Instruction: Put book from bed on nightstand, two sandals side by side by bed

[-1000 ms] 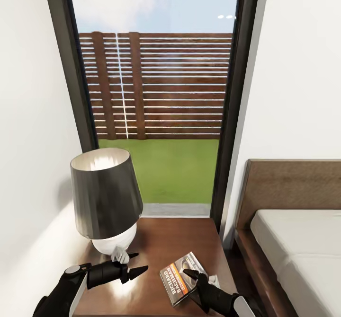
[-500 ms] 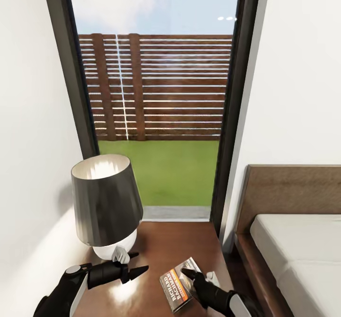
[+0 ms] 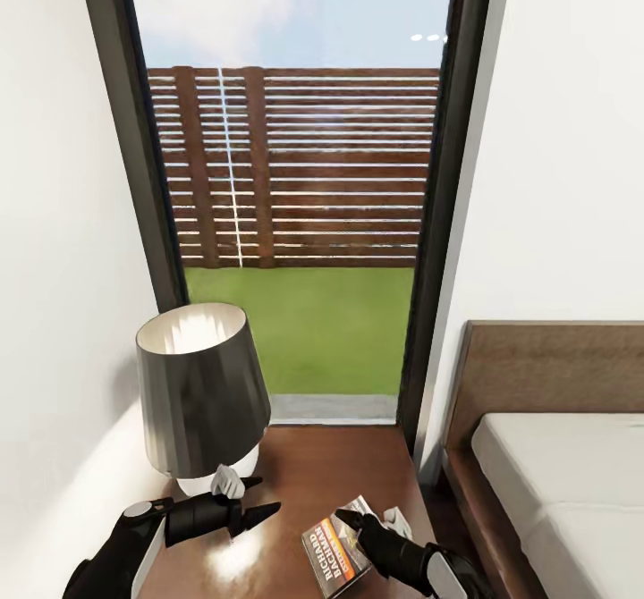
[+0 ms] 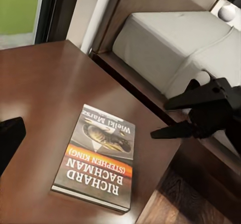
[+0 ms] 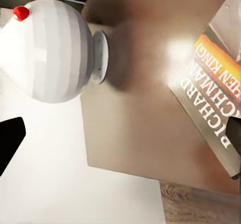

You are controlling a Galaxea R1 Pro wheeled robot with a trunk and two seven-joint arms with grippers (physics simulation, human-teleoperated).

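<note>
The book (image 3: 335,550) lies flat on the nightstand (image 3: 313,465), near its front right corner, cover up with white lettering. My right gripper (image 3: 371,520) hovers open just over the book's right edge, holding nothing. In the left wrist view the book (image 4: 98,158) rests alone on the wood, and the right gripper (image 4: 173,114) stands spread beside the nightstand's edge. My left gripper (image 3: 255,497) is open over the nightstand's left half, close to the lamp's base. The bed (image 3: 555,465) lies to the right. The sandals are out of view.
A lamp with a dark shade (image 3: 201,389) and a white striped base (image 5: 55,58) fills the nightstand's back left. A tall dark-framed window (image 3: 304,223) rises behind. White walls flank both sides. A narrow gap of floor separates nightstand and bed frame (image 3: 474,501).
The whole picture has slid down, so the camera has moved. Against the book, my right gripper has lifted a little and drawn left. The book stays put.
</note>
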